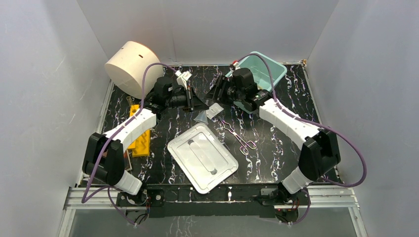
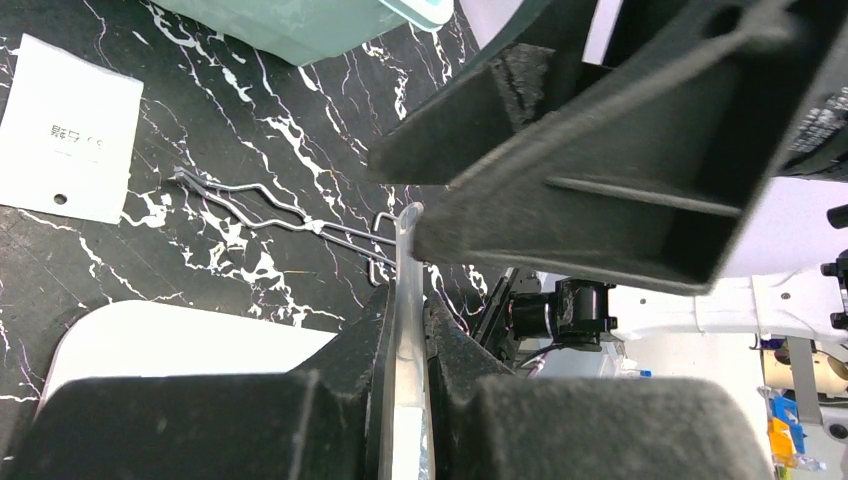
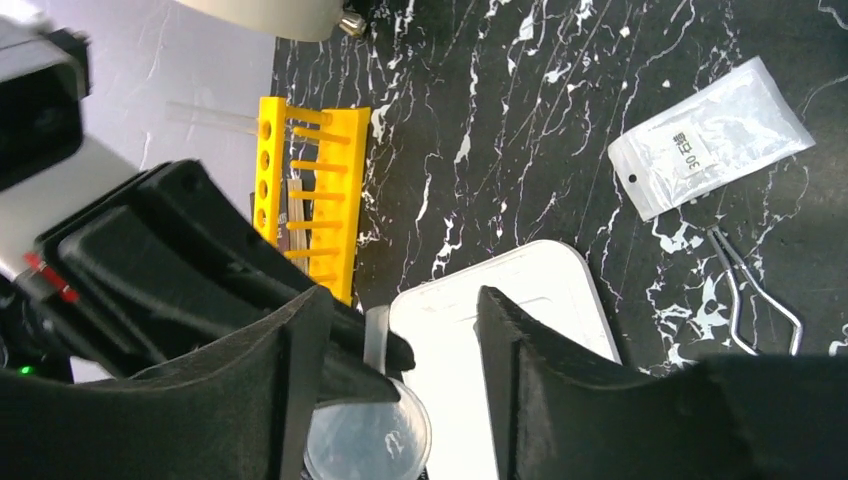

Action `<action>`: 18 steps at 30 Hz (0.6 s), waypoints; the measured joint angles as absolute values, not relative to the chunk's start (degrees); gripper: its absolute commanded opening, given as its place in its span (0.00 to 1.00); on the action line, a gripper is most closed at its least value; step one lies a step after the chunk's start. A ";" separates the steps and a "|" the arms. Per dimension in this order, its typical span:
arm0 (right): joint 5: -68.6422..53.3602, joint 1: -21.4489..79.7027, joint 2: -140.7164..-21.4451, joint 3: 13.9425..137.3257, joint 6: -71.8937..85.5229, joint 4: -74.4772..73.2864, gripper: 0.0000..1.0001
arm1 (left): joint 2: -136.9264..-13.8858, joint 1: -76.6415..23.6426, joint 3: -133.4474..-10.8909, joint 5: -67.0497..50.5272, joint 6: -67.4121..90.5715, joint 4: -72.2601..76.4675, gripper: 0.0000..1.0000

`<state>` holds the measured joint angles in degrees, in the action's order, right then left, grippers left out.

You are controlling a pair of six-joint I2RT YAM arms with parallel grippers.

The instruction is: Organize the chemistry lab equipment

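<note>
I'm working in a boxed-in robot test cell.
Plain grey walls surround my black marbled tabletop, an aluminium rail along its near edge, a yellow tube rack on it.

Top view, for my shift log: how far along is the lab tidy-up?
Done: nothing visibly; the bin looks empty where visible. In hand: the left hand grips a clear funnel, the right hand open near it. Left: the packet and tongs lie on the table.

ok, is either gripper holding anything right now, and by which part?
Left gripper is shut on a clear funnel, pinching its narrow stem. Right gripper is open, holding nothing.
</note>
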<state>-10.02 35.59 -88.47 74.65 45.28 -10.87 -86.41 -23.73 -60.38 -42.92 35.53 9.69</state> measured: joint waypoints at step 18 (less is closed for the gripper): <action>-12.78 35.62 -92.33 76.31 49.01 -11.66 0.28 | -86.39 -23.75 -61.06 -40.82 37.63 6.68 0.00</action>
